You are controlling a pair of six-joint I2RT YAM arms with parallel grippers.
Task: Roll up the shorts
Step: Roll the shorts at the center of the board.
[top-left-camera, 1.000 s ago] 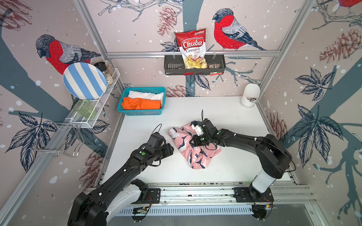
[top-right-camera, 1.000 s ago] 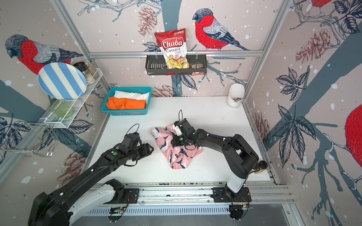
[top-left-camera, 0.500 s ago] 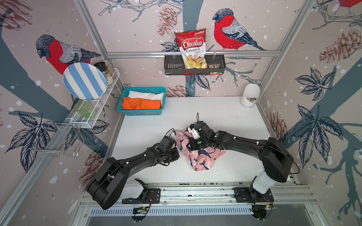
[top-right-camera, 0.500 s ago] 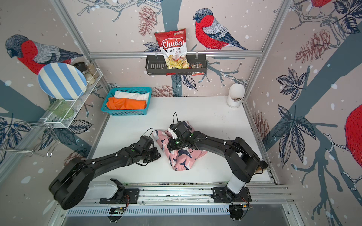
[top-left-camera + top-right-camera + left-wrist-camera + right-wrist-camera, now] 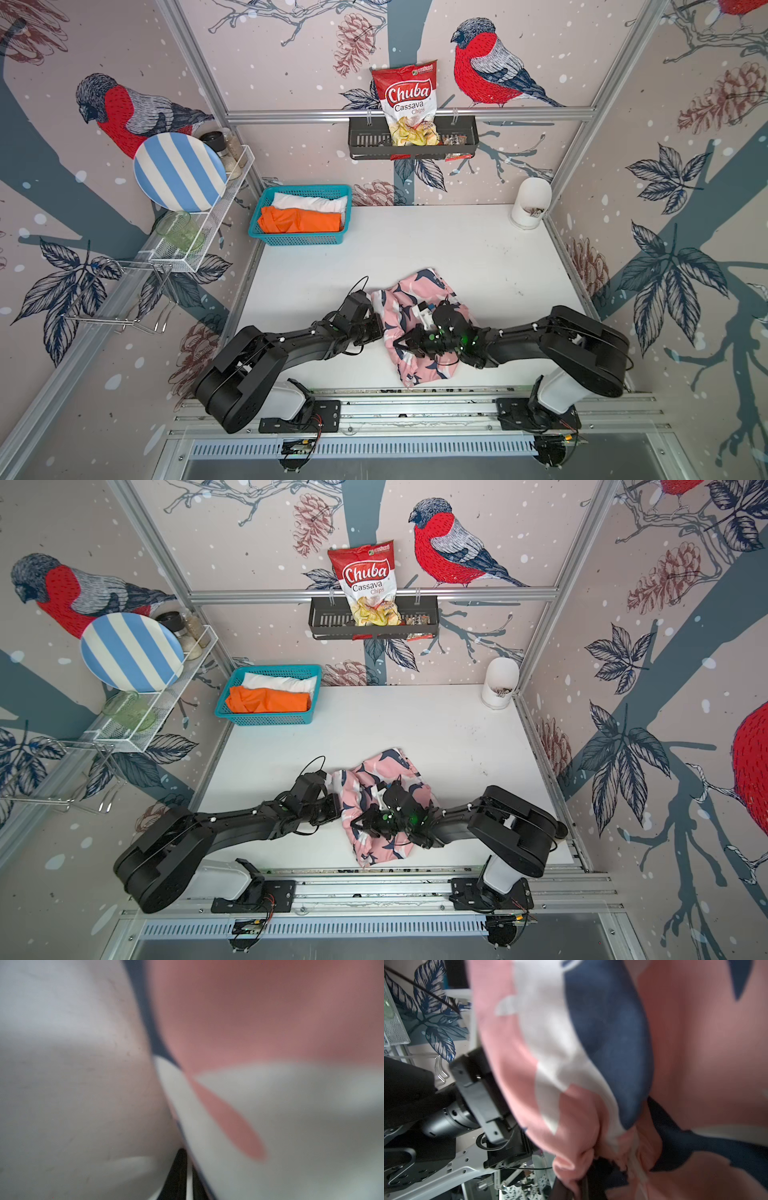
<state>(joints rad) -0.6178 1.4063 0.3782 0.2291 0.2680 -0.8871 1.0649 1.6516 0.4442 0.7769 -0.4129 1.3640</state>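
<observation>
Both top views show the pink shorts (image 5: 419,291) (image 5: 384,769), soft cloth printed with navy-and-white shapes, lying on the white worktop (image 5: 457,249). They are well apart from the teal plastic basket (image 5: 299,240) (image 5: 266,720) and nearer the arm bases than it is.

The right gripper (image 5: 402,343) (image 5: 360,823) reaches over the garment from the side away from the basket. In the right wrist view its jaws are pressed together on a puckered gather of pink cloth.

The left gripper (image 5: 375,328) (image 5: 335,808) touches the garment's basket-side edge. Its fingers are nearly shut, but the left wrist view is blurred, so I cannot tell whether cloth is pinched between them.

Condition of the pink shorts: crumpled, with folds heaped at the middle beneath the right gripper and flatter cloth at either end.

Inside the basket lie two bundles, touching. The bright orange shorts (image 5: 299,220) sit against the wall facing the arms, and the plain white shorts (image 5: 309,202) against the wall farthest from the arms.
</observation>
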